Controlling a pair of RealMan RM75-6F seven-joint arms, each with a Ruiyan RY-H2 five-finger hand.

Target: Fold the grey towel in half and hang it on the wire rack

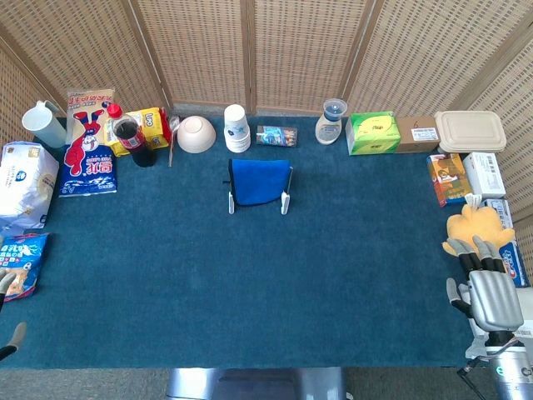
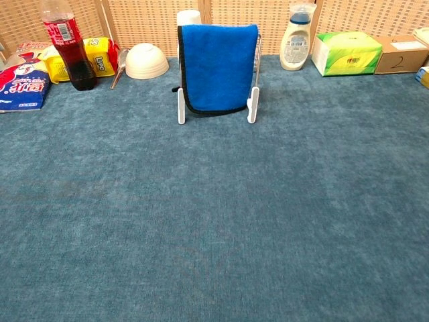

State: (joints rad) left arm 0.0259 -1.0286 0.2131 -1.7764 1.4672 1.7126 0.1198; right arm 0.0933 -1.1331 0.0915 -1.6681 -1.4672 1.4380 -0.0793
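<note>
**Towel hung on the rack, both hands at the frame edges**

We saw the towel [image 1: 259, 182], which read as blue in both views, draped over the wire rack [image 1: 285, 200] near the upper middle of the head view. In the chest view the towel [image 2: 218, 67] hung folded over the rack's top with its dark-edged lower hem above the carpet, between the rack's [image 2: 251, 100] two white feet.

Our right hand [image 1: 490, 296] sat at the lower right edge of the head view, off the blue table [image 1: 266, 275], fingers extended and apart, holding nothing. It lay just below a yellow plush toy [image 1: 476, 227]. Of our left hand [image 1: 7, 333] only a few fingertips showed at the lower left edge, standing well apart; the hand was open. Neither hand appeared in the chest view.

Along the top of the frame stood the containers. A cola bottle [image 2: 66, 45] with a red label held dark liquid in its lower part. Beside it a white bowl [image 2: 147, 61] lay upside down, with a spoon [image 2: 120, 66] next to it. A stack of paper cups [image 1: 236, 127] stood behind the rack. To the right came a white bottle [image 2: 297, 30] with a blue cap, a green tissue box [image 1: 373, 132], a brown carton [image 1: 423, 133] and a closed beige lidded box [image 1: 470, 131]; we could not see their contents. A white jug [image 1: 42, 122] stood at the upper left.
</note>
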